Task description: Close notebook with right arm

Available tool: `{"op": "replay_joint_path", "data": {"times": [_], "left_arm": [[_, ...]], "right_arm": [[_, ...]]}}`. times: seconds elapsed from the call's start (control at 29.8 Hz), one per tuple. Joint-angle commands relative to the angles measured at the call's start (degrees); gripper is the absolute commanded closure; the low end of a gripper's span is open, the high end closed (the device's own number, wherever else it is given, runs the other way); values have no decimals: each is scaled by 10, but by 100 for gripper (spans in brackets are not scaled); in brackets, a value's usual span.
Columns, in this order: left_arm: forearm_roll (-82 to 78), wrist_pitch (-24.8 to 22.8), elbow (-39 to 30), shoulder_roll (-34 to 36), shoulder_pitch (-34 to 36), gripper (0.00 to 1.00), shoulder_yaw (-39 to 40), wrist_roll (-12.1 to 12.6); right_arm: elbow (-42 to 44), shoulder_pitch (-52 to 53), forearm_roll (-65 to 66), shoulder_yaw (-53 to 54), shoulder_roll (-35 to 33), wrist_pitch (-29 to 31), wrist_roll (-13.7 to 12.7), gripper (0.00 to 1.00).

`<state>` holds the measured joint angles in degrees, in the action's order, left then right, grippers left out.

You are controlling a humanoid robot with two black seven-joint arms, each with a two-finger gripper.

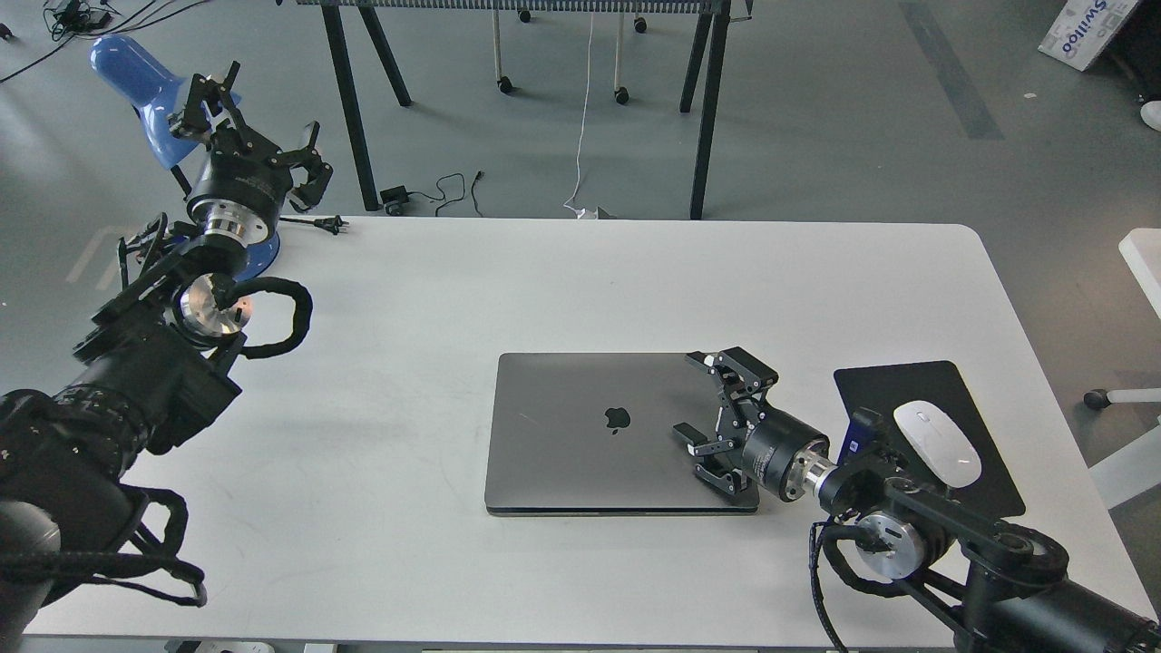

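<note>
My left black two-finger gripper (249, 136): fingers apart, empty, past the table's far-left corner. Slim space-grey metal notebook (590, 435): lid down flat, centre of the white table (562, 281), toward the near edge. My right black gripper (712, 426): fingers spread on the lid's right side. White mouse (937, 443) on black mouse pad (884, 385): right edge.

Bright, even light, prob. from overhead. Table (562, 290) near white, slight glare at mid. Soft short shadows under left arm (136, 381) and notebook (580, 435). Sharp focus throughout; mild wide-angle bend at edges. No motion blur.
</note>
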<state>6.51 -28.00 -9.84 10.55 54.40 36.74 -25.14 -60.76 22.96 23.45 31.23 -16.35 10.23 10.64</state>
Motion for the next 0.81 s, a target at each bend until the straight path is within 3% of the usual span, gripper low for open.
{"op": "replay_joint_path", "data": {"times": [0.0, 0.44, 0.77], "left_arm": [[0, 0, 0, 0, 0, 0, 0, 0], [0, 0, 0, 0, -1, 0, 0, 1], [0, 0, 0, -1, -1, 0, 0, 1]], "right_arm": [[13, 0, 1, 0, 5, 0, 0, 0], [16, 10, -4, 22, 16, 0, 9, 0], [18, 46, -8, 283, 12, -10, -2, 0]]}}
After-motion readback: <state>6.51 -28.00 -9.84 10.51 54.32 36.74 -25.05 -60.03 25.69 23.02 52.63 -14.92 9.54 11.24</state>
